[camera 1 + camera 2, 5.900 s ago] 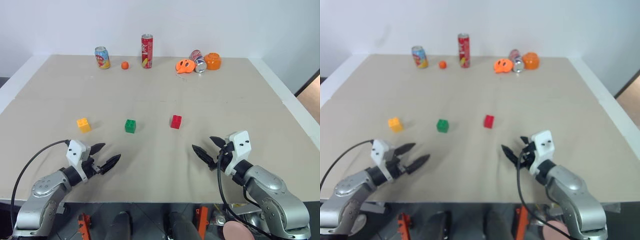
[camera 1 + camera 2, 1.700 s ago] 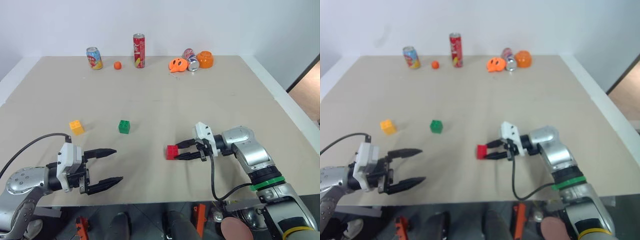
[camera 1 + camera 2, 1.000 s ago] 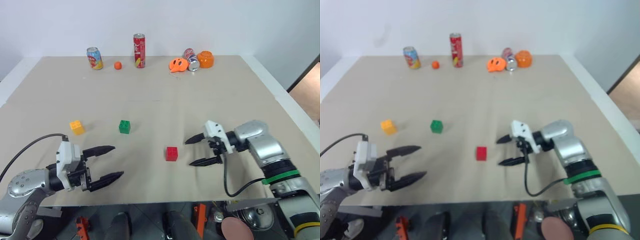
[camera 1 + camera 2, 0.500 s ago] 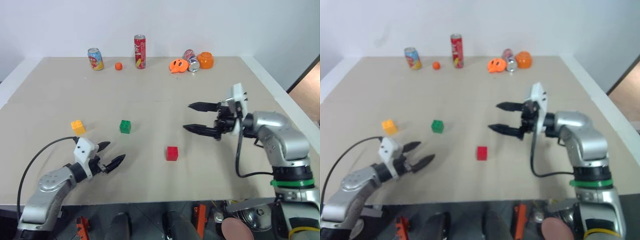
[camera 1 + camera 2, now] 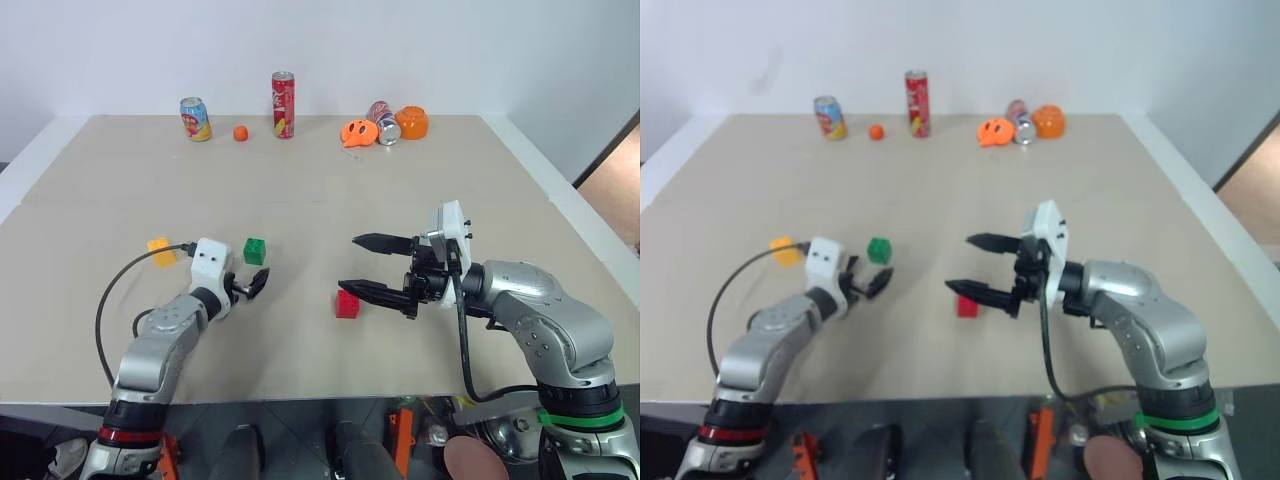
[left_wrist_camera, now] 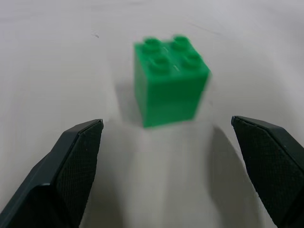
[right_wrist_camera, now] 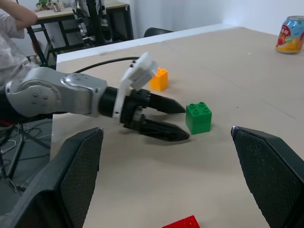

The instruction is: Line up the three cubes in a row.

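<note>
Counting three cubes on the tan table (image 5: 480, 190): yellow-orange cube (image 5: 159, 250) farthest left, green cube (image 5: 255, 250) near it, red cube (image 5: 347, 303) nearer the front edge, out of line with the other two. Left gripper (image 5: 251, 285) just short of the green cube, jaws spread wide, empty. Right gripper (image 5: 355, 265) hovers by the red cube, fingers wide apart, empty. At the far edge: three cans, one lying down; one small orange ball (image 5: 240, 132); two orange toys.

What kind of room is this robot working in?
Probably a robotics lab or test room: a plain beige table set with toy cubes like the green cube, soda cans such as the red can, and workshop desks behind.
</note>
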